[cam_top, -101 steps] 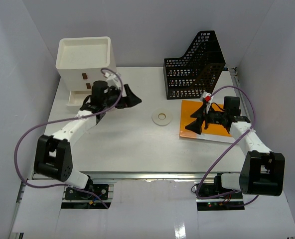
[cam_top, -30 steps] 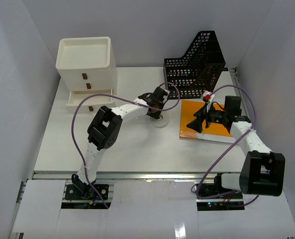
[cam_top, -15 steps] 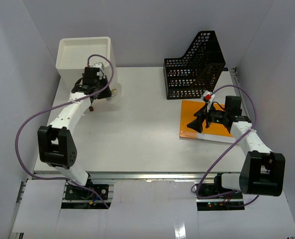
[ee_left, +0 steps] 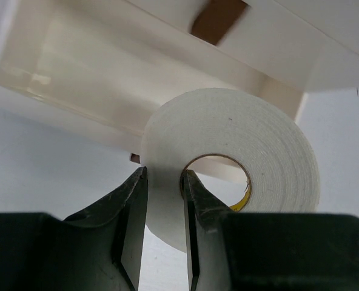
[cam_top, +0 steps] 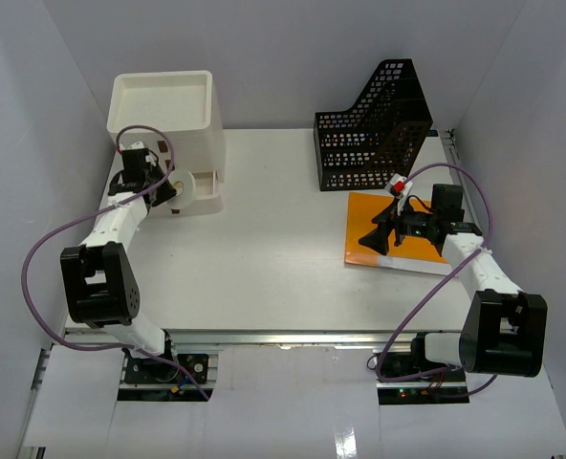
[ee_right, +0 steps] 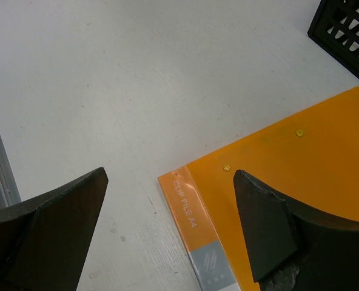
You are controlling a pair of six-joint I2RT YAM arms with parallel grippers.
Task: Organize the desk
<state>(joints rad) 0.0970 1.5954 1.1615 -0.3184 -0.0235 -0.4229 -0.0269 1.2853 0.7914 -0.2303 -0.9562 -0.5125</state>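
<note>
**Top view.** Bright, even, diffuse light falls from above on the desk [cam_top: 264, 277]. Shadows are faint and soft-edged, and the metal rail [cam_top: 293, 337] carries a thin line of glare.

**Left wrist view.** The tape roll [ee_left: 246, 145] is moderately sharp. The drawer box [ee_left: 107, 73] behind it is soft, and its brown handle is smeared, possibly by motion.

**Right wrist view.** The print on the clip file [ee_right: 301, 200] is legible. The dark fingers [ee_right: 46, 230] of the right gripper [ee_right: 170, 176] are out of focus along the lower edge.
</note>
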